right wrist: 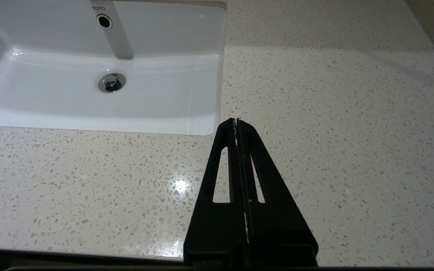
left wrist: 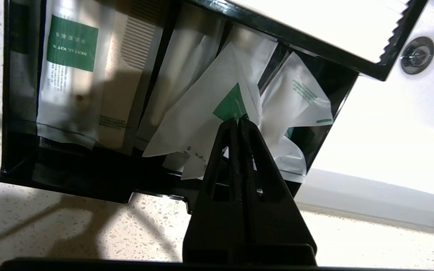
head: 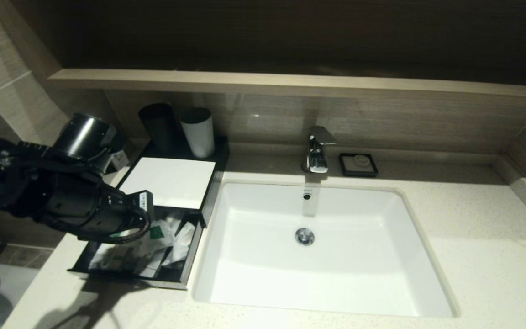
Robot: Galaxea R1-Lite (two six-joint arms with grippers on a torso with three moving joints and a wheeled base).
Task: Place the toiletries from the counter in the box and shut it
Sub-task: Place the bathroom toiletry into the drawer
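Just beyond the left gripper's pressed-together fingers, a green-labelled packet lies in the open drawer.

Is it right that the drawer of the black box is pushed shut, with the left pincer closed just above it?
Not quite. The drawer of the black box is pulled out, with white packets lying inside, as the head view shows. The left pincer is indeed closed just above it.

The left arm reaches over the box, whose drawer stands pulled out on the counter. White packets lie in the drawer just beyond the arm's tip; its fingers are hidden. The basin lies beside the box.
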